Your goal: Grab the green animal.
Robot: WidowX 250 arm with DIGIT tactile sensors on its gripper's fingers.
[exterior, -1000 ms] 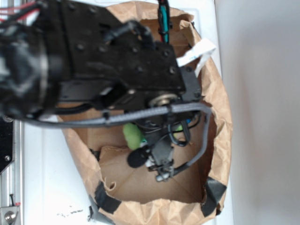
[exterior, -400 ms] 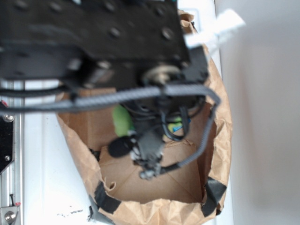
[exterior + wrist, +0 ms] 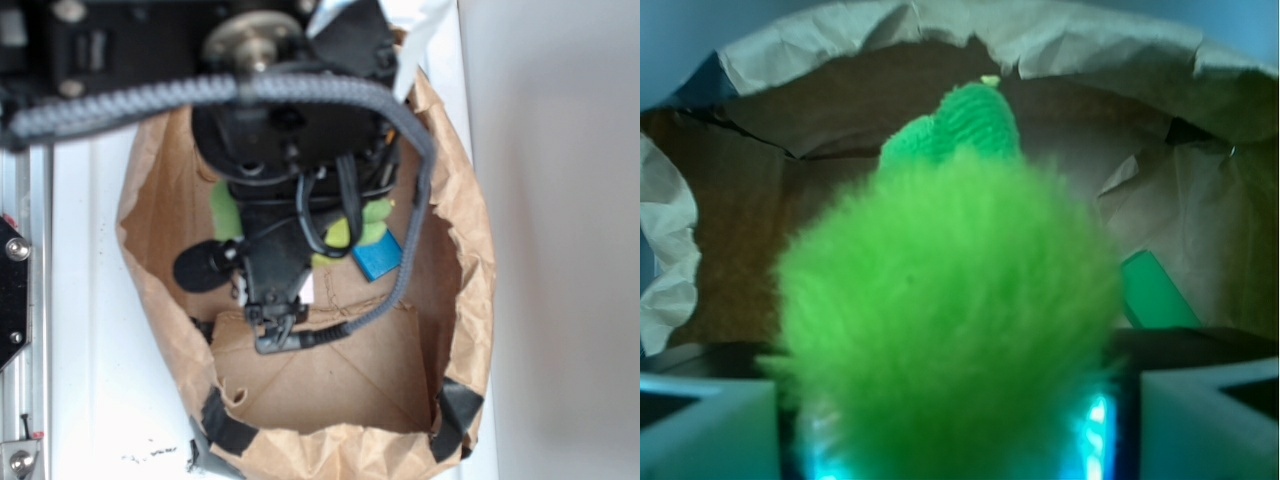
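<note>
Fuzzy yellow-green fur of the green animal [image 3: 950, 320], topped by a ribbed duller lobe, bulges between the gripper [image 3: 955, 420] fingers clamped on it, inside the crumpled paper bag [image 3: 760, 60].

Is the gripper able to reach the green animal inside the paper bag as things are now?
Probably yes. In the wrist view the green animal fills the space between the gripper's fingers, and nothing stands between them. Whether they press on it cannot be told.
</note>
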